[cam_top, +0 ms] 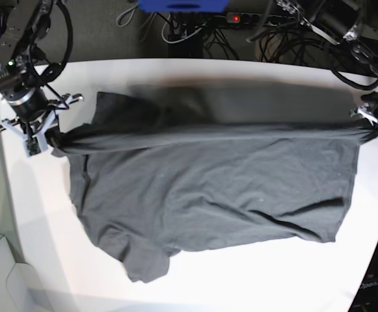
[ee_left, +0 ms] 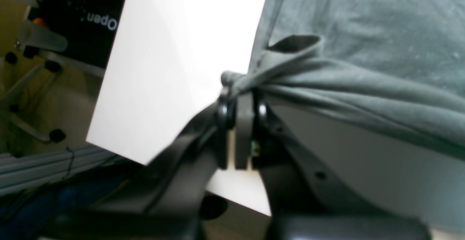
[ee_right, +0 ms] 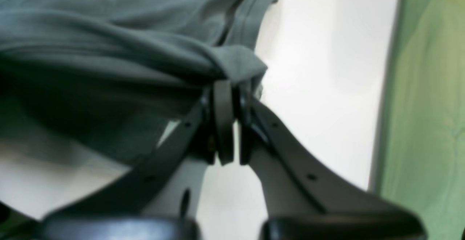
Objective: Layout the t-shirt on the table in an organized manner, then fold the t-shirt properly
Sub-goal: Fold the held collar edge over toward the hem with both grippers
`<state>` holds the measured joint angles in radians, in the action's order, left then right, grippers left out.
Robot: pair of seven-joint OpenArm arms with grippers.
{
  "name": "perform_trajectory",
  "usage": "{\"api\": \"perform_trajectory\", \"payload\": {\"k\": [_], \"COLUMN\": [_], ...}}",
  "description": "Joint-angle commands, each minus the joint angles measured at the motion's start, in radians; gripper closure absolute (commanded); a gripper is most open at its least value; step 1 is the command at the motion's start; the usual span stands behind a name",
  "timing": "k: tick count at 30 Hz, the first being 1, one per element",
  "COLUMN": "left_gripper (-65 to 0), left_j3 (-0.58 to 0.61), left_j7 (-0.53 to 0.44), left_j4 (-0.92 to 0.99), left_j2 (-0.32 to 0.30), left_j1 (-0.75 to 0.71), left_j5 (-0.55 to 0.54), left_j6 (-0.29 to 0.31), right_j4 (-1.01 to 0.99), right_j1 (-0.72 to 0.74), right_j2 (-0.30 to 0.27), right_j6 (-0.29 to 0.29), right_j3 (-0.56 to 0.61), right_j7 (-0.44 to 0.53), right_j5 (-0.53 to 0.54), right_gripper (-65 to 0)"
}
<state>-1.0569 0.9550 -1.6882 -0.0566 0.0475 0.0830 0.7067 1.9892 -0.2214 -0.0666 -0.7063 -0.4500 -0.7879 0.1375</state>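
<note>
Charcoal cloth: the t-shirt (cam_top: 208,188) is dark grey, soft and wrinkled, with no print showing.
T-shirt position: it lies spread across the middle of the white worktop (cam_top: 254,286), its long axis running side to side in the base view.
Raised part: the shirt is pulled into a taut, bunched ridge stretching between the 2 arms, and more of its cloth shows behind the ridge.
Near part: the cloth in front of the ridge rests on the worktop, with a sleeve poking out at the lower left of the base view.
Left fingers (ee_left: 238,87): closed on a gathered corner of the t-shirt (ee_left: 363,51); cloth wraps over the tips, and a folded hem loop stands just above them.
Right fingers (ee_right: 230,87): clamped on the opposite bunched corner of the t-shirt (ee_right: 109,33), with a ribbed hem edge just beyond.
Arm placement: in the base view the left fingers (cam_top: 374,127) sit at the right edge of the worktop, the right fingers (cam_top: 51,138) near the left edge, well apart.
Surroundings: tangled cables (cam_top: 293,32) lie on the floor beyond the worktop.
</note>
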Motion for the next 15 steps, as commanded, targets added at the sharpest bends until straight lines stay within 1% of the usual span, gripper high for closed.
{"api": "perform_trajectory", "payload": {"k": [1,5,11,15], "left_gripper": [-0.5,-0.5,-0.5,-0.5], "left_j3": [0.013,0.045,0.071,0.071], "left_j7": [-0.02,-0.02,-0.029,-0.029], "left_j4": [-0.005,0.033,0.036,0.095], "left_j2": [-0.018,-0.018,-0.018,-0.025], "left_j1": [0.022,0.024,0.047,0.09], "left_j5": [-0.002,-0.002,-0.002,-0.001], "left_j6": [-0.009,-0.009,-0.009,-0.009], "right_j4": [-0.001,-0.054,-0.132,-0.178], "right_j1": [0.02,0.052,0.093,0.129], "right_j2": [-0.011,-0.012,-0.014,-0.035], "right_j6": [0.008,0.008,0.008,0.008], "right_j3": [0.01,0.036,0.047,0.056], "right_j7": [0.017,0.02,0.022,0.022], "right_j5": [0.003,0.003,0.003,0.003], "right_gripper": [0.0,0.0,0.0,0.0]}}
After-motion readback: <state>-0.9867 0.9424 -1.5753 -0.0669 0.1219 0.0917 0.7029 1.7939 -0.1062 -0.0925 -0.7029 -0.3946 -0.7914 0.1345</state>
